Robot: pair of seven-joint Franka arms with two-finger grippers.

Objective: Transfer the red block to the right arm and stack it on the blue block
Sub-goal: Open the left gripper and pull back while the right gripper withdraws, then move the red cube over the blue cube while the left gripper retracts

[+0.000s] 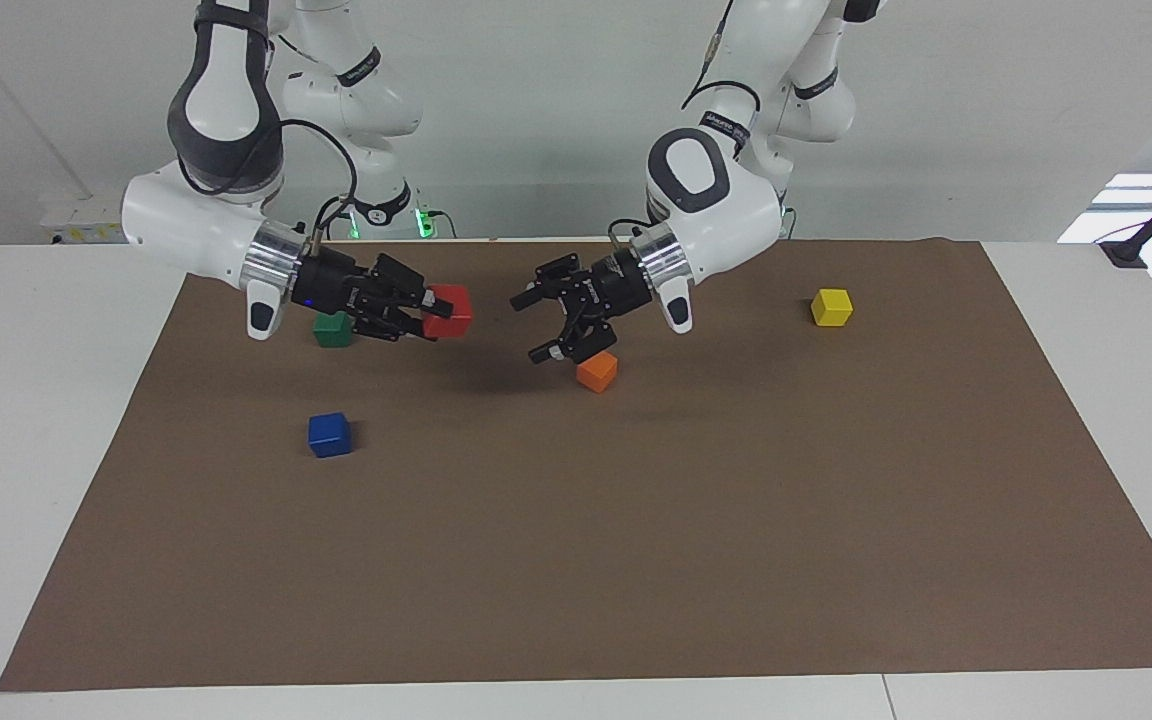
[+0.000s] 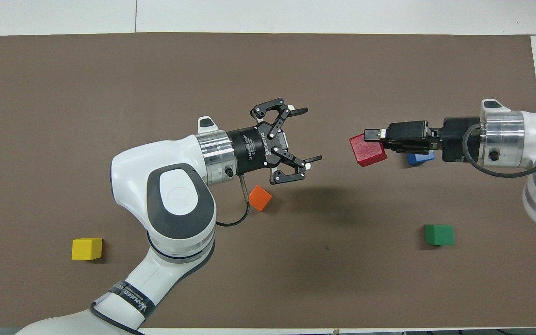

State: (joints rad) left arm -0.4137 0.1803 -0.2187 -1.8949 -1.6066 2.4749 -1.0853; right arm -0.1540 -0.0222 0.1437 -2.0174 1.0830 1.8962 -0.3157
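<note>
My right gripper (image 1: 433, 312) (image 2: 372, 139) is shut on the red block (image 1: 451, 310) (image 2: 366, 150) and holds it level in the air above the brown mat. My left gripper (image 1: 529, 327) (image 2: 311, 135) stands open a short way from the red block, facing it with nothing between its fingers, and hangs over the mat beside the orange cube. The blue block (image 1: 329, 434) sits on the mat toward the right arm's end. In the overhead view the right gripper partly covers the blue block (image 2: 420, 158).
A green cube (image 1: 333, 329) (image 2: 438, 234) lies nearer to the robots than the blue block. An orange cube (image 1: 597, 371) (image 2: 260, 198) sits near the mat's middle. A yellow cube (image 1: 831, 307) (image 2: 87, 248) rests toward the left arm's end. The brown mat (image 1: 636, 560) covers most of the table.
</note>
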